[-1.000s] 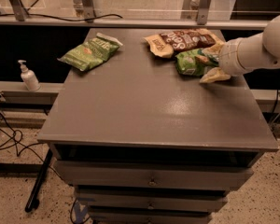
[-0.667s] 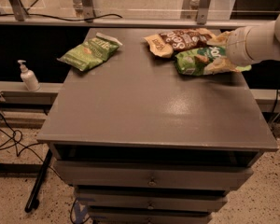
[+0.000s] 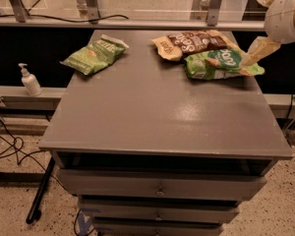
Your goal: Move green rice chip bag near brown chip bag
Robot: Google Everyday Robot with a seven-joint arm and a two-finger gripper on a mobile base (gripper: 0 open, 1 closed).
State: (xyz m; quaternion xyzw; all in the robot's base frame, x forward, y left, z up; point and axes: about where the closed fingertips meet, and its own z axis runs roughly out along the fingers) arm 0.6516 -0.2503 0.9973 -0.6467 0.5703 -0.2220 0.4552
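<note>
Gripper [image 3: 258,26]: up off the far right corner of the tabletop [image 3: 152,112], spread wide, holding nothing. Its lower finger [image 3: 258,50] slants down towards the right end of the green bag [image 3: 219,63]. Whether it touches the bag or is clear above it, you can't tell from this angle.

Green bag: flat on the tabletop near the far right corner, logo up, long side running along the right part of the far edge. Its back edge touches the brown bag [image 3: 194,43], perhaps tucked slightly under or over it. The brown bag lies just behind, nearer the far edge, "Sea Salt" face up.

Olive bag [image 3: 94,55]: well apart, near the far left corner. It plays no part here. Pump bottle [image 3: 29,81]: off the table, on the ledge to the left.

Reading: the two task bags lie side by side, so the placement looks done or as good as done. The wide spread suits a release, with the bag resting on its own weight.

Watch for: that lower finger may or may not be clear of the bag's crimped end, so go up first, then away. Thin foil drags easily. If the finger is touching, a sideways exit could pull the bag towards the right edge, which is near.
</note>
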